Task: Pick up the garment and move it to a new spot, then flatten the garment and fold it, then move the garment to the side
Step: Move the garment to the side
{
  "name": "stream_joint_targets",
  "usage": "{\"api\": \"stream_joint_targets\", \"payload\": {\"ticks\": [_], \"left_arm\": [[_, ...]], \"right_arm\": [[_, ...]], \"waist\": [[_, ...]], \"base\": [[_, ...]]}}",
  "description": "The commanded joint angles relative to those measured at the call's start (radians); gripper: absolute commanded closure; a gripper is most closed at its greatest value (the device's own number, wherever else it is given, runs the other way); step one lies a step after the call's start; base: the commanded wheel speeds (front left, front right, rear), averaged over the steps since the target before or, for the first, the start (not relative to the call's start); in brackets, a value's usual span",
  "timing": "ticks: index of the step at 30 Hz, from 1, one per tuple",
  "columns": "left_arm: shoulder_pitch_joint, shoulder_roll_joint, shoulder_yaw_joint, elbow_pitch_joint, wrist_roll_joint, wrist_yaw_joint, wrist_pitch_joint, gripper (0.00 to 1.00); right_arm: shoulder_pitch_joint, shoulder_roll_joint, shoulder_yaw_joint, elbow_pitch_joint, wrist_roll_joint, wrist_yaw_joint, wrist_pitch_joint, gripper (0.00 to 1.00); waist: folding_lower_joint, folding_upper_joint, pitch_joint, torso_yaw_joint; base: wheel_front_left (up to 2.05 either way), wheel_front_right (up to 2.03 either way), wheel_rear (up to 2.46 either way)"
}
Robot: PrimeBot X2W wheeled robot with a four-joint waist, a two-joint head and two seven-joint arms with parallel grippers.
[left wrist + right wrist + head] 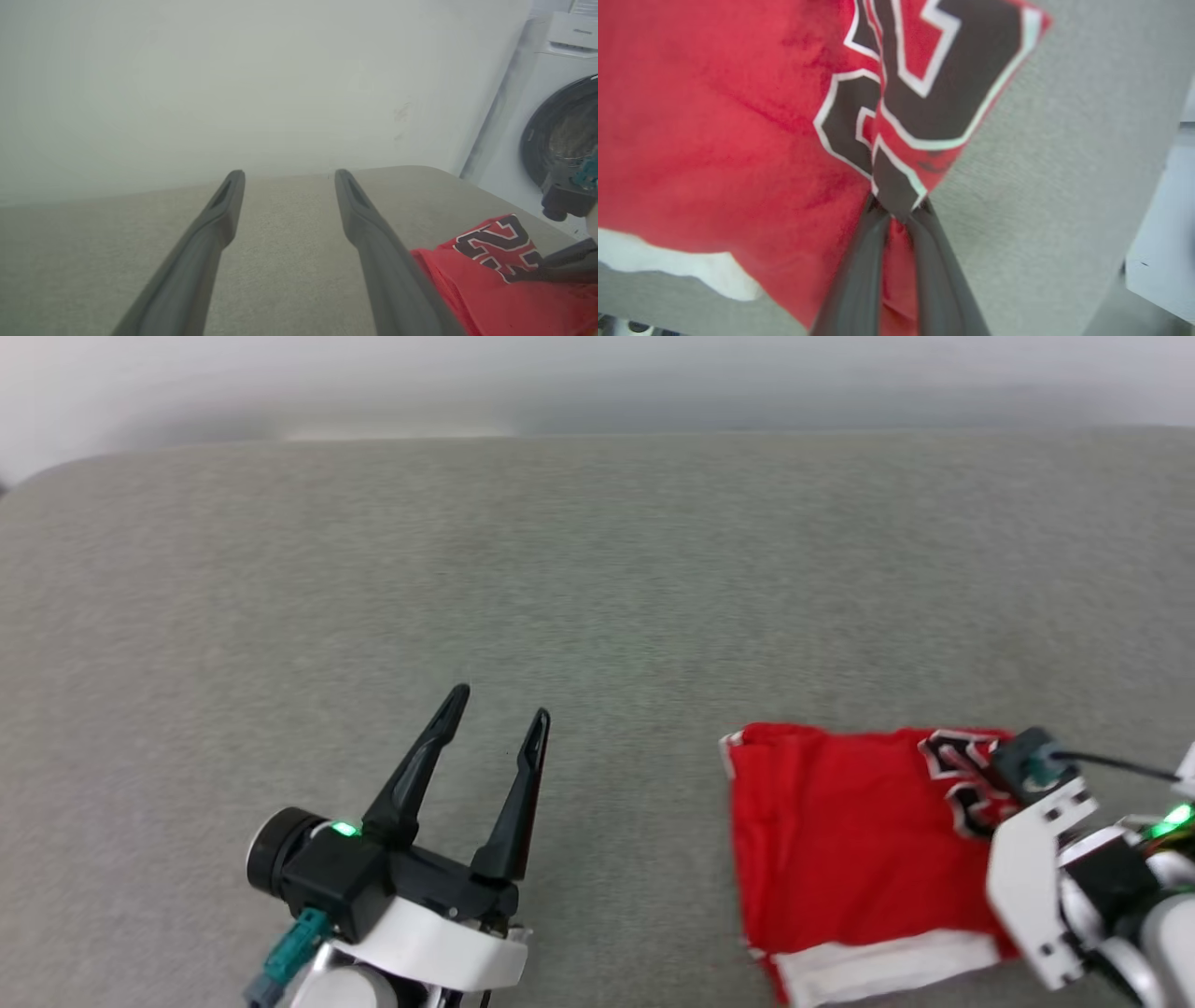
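Note:
The garment [840, 840] is a red jersey lying folded into a rough rectangle at the near right of the grey table [597, 569], with a white band along its near edge. In the right wrist view my right gripper [899, 210] is shut on the garment [714, 116], pinching a raised fold at the black, white-outlined number by its edge. In the head view the pale right wrist [1046, 859] covers that corner. My left gripper [500, 703] hovers open and holds nothing, well to the left of the garment. Its wrist view shows the open left gripper [288, 174] and the garment [495, 289] at lower right.
The grey felt-like table reaches far back and left, and a pale wall [233, 84] stands behind it. A white washing machine [560, 116] with a dark round door stands past the table's right end. The table's right edge [1148, 186] runs close to the pinched corner.

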Motion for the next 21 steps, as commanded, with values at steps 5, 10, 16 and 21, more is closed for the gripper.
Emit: {"api": "stream_joint_targets", "payload": {"ticks": [5, 10, 16, 21], "left_arm": [[-0.062, -0.015, -0.009, -0.033, -0.008, -0.002, -0.002, 0.00], [-0.130, 0.002, -0.053, -0.056, 0.012, -0.001, -0.002, 0.00], [-0.229, 0.041, -0.120, -0.098, 0.039, -0.002, -0.002, 0.00], [-0.307, 0.071, -0.159, -0.130, 0.056, -0.001, -0.002, 0.00]], "right_arm": [[-0.084, -0.210, 0.042, -0.030, -0.008, -0.001, -0.045, 1.00], [-0.143, -0.338, -0.011, 0.012, 0.031, -0.001, -0.094, 1.00], [-0.196, -0.384, -0.104, 0.143, 0.026, -0.001, -0.219, 1.00], [-0.247, -0.389, -0.161, 0.278, -0.025, -0.002, -0.351, 1.00]], "waist": [[0.0000, 0.0000, 0.066, -0.152], [0.0000, 0.0000, 0.149, -0.229], [0.0000, 0.0000, 0.260, -0.285], [0.0000, 0.0000, 0.339, -0.302]], "base": [[0.00, 0.00, 0.00], [0.00, 0.00, 0.00], [0.00, 0.00, 0.00], [0.00, 0.00, 0.00]]}}
